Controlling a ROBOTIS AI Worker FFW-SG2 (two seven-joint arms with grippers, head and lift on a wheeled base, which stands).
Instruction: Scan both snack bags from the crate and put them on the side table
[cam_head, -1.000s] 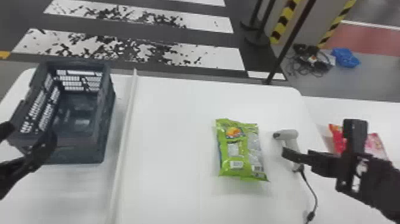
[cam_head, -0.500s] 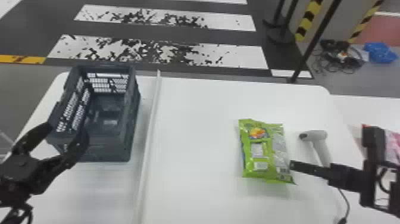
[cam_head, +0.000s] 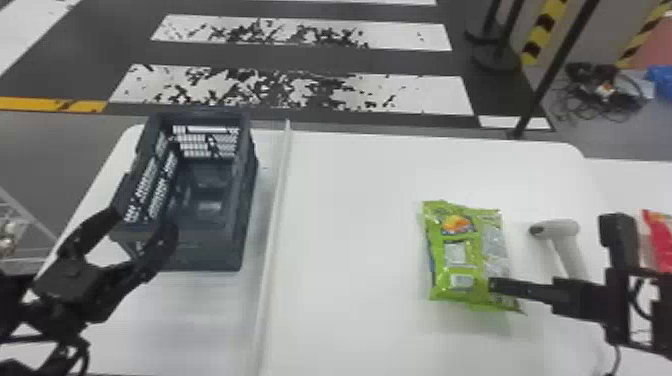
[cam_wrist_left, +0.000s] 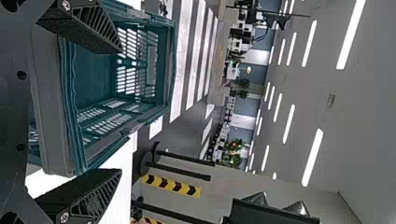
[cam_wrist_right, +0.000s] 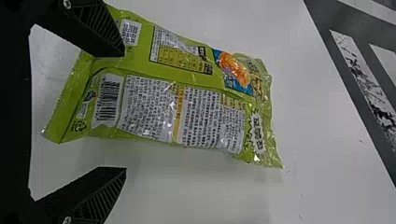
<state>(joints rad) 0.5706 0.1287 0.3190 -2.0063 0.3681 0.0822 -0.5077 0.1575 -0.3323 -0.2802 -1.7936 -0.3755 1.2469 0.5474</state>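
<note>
My right gripper (cam_head: 495, 286) hovering open, one finger over green bag (cam_head: 462, 250); bag lying on table (cam_head: 350, 225) near scanner (cam_head: 560, 230); my left gripper (cam_head: 142, 223) hanging open at crate's (cam_head: 210, 250) near end; red bag (cam_head: 661, 240) resting on side table (cam_head: 635, 182), at right.

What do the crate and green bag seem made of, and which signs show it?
Crate: probably rigid plastic, fairly dull, judging by its moulded-looking slotted walls.
Green bag: glossy, thin film, likely plastic, perhaps foil-lined; its wrinkled surface catches bright glints.

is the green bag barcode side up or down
Barcode side up: the green bag lies on the table, its barcode visible from above.
</note>
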